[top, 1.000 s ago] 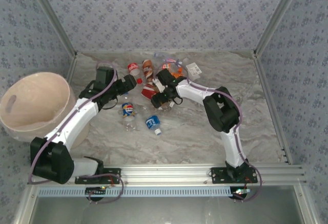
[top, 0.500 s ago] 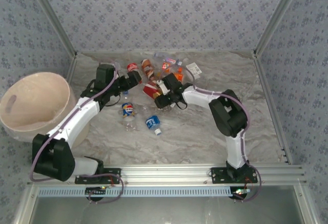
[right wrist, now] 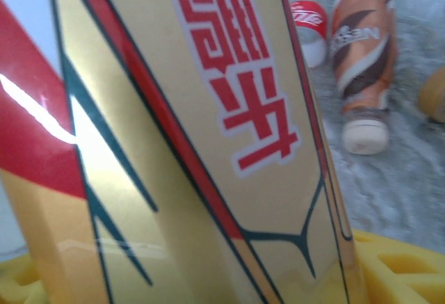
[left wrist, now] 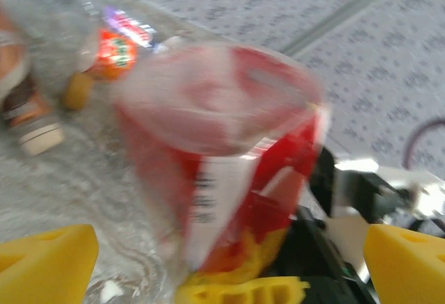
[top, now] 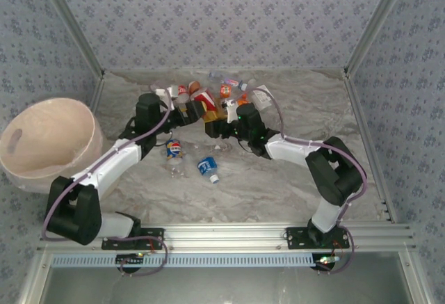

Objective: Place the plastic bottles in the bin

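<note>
Bin (top: 45,140) is sitting well left of the left claw (top: 192,111). Left claw is hanging released, straddling the red-and-gold bottle (left wrist: 222,165). Right claw (top: 209,125) is grasping that bottle. Blue-label bottles (top: 174,149) are lying on the surface (top: 278,193), nearside of both claws.

This is a robotics lab test cell, not a home or a shop; a left arm (top: 104,168) and a right arm (top: 306,152), both white and black, are bolted to a slotted aluminium rail (top: 229,234) at the near edge of a marble-patterned worktop (top: 278,193); aluminium frame posts (top: 69,24) hold flat panels (top: 222,19) of blue-grey floral wallpaper that box the worktop in on three sides; purple cables (top: 280,120) run along the arms; crushed plastic bottles (top: 206,167) lie loose on the worktop; a large beige bin (top: 42,144) stands at the left side.
</note>
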Robot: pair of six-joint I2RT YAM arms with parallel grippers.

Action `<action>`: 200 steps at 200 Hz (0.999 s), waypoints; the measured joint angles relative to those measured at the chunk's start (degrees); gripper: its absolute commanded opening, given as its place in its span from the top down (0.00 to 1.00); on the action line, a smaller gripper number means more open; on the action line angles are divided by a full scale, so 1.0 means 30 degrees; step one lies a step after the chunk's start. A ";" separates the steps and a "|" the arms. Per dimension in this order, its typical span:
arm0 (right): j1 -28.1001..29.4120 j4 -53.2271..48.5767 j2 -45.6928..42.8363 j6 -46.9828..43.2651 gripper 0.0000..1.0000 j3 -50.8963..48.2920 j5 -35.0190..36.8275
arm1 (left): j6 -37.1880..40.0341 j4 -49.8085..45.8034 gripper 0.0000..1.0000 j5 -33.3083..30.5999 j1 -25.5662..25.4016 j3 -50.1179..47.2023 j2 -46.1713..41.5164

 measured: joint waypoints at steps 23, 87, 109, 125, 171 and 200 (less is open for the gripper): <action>-0.0022 0.1275 -0.0015 0.1188 0.37 -0.0051 -0.1231 | 0.1049 0.0889 0.02 0.0182 -0.0481 -0.0015 -0.0299; 0.0102 0.3147 -0.0787 0.2834 0.38 -0.0940 -0.4124 | 0.3293 -0.0605 0.02 -0.0437 -0.0189 0.0627 -0.0219; 0.0066 0.3191 -0.0984 0.2878 0.38 -0.0998 -0.4728 | 0.3832 -0.0903 0.02 0.0168 -0.0109 0.1202 0.0058; 0.0073 0.3351 -0.0998 0.2892 0.38 -0.0998 -0.5435 | 0.4058 -0.0699 0.03 0.1166 0.0036 0.1574 0.0554; -0.0087 0.3475 -0.1180 0.3213 0.35 -0.1115 -0.6222 | 0.3927 0.0874 0.23 0.4095 0.0226 0.1654 0.1494; -0.0277 0.3687 -0.1749 0.3322 0.29 -0.1537 -0.6309 | 0.3898 0.1137 0.38 0.5158 0.0138 0.1880 0.1501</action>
